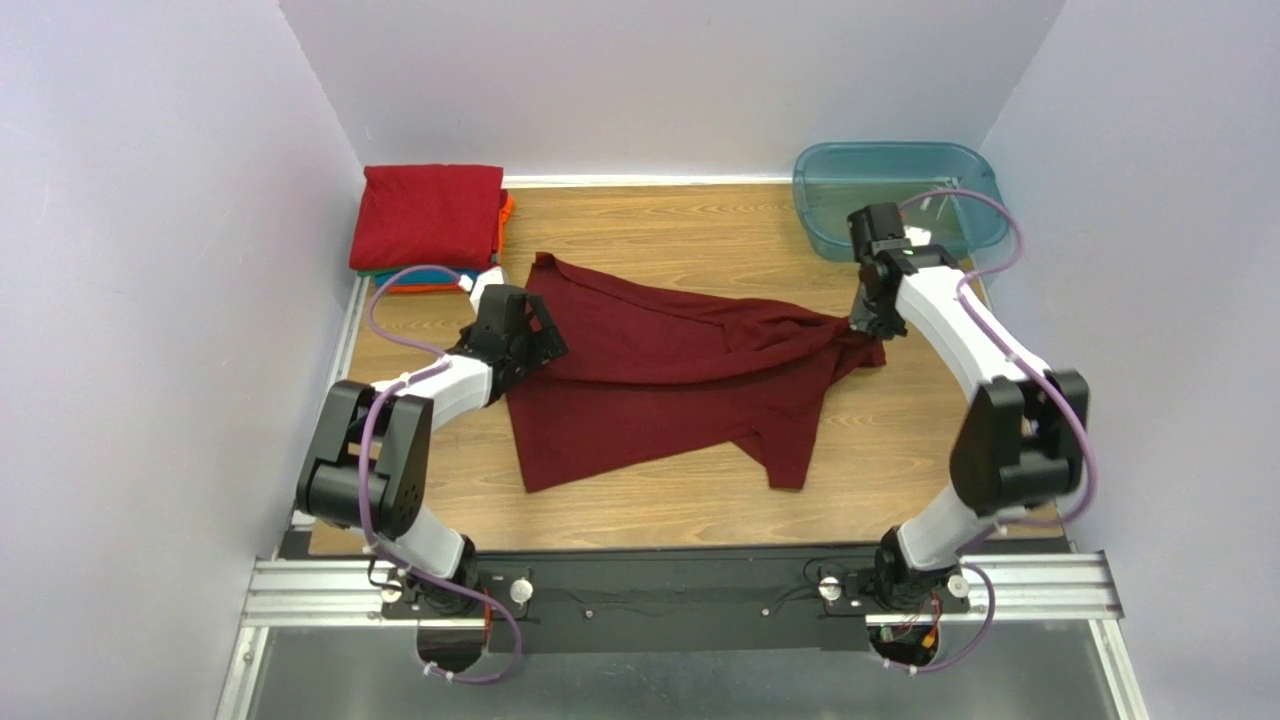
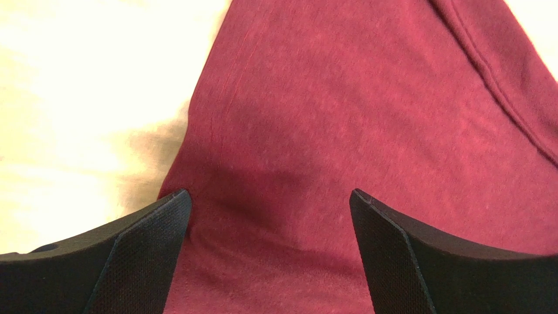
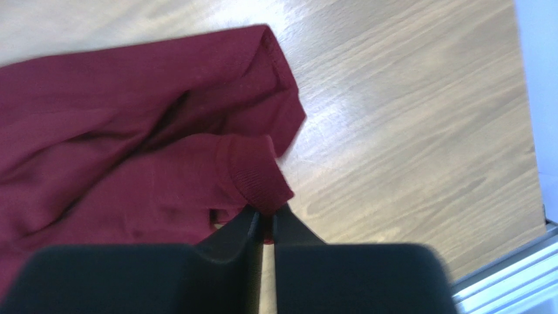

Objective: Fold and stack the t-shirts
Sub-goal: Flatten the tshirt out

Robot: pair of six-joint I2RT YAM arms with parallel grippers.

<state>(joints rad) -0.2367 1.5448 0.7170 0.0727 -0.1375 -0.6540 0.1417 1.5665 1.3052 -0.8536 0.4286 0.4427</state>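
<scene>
1. The maroon t-shirt [image 1: 661,375] lay rumpled mid-table [image 1: 631,513], its long axis running left to right. Its ribbed collar end pointed right and one corner reached toward the far left.
2. The left gripper [image 2: 268,196] hung over the shirt's left edge with its jaws spread wide, holding nothing.
3. The right gripper [image 3: 264,219] had its jaws almost together, pinching the ribbed collar.
4. Folded t-shirts [image 1: 428,218], red on top, sat stacked in the far-left corner, apart from the maroon one.
</scene>
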